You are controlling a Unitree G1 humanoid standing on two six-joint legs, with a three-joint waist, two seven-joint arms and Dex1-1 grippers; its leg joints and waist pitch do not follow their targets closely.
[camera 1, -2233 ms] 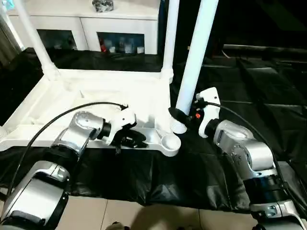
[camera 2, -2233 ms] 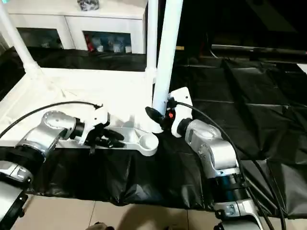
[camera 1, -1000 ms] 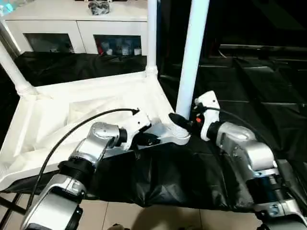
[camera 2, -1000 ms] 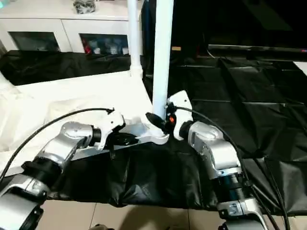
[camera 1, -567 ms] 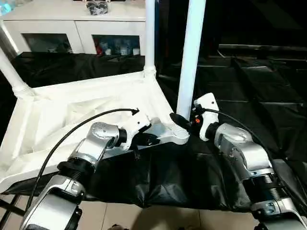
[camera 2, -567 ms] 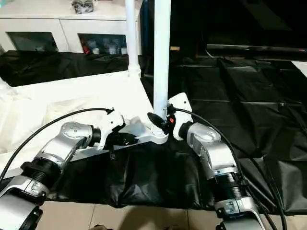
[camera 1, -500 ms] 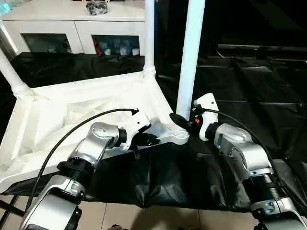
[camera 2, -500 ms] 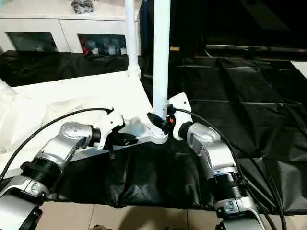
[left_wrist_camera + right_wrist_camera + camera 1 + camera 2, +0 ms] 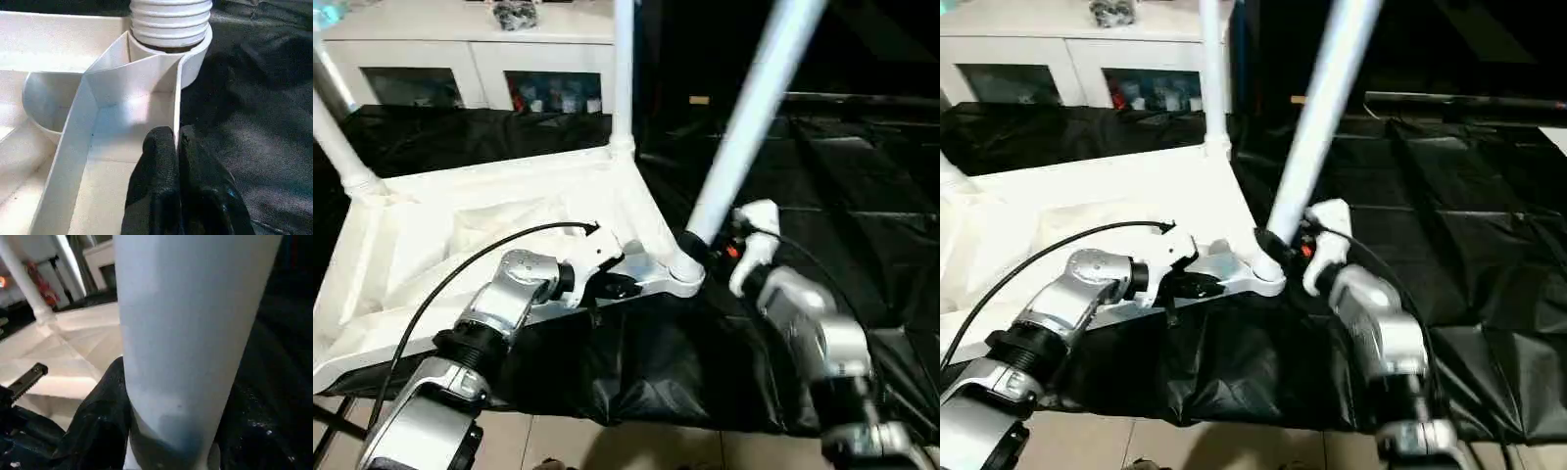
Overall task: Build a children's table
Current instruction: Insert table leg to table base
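left eye view, upturned white table top [image 9: 460, 225] on black sheeting [image 9: 862, 196], left gripper [image 9: 178, 147] jaws pinched shut on its near rim wall, right gripper [image 9: 710, 250] jaws clasping white leg [image 9: 744, 127] leaning toward 1 o'clock, threaded end in corner socket [image 9: 680, 274], two legs upright behind

— How are the arms built?
— Both forearms are formed of rounded silver segments joined by black ribbed collars. A thin black cable is looped from each forearm to a white wrist housing.
— And the tips?
— The left end effector [image 9: 607, 287] and right end effector [image 9: 697, 250] are fitted with black fingers [image 9: 161, 161]; a small red mark is seen on the right wrist housing.
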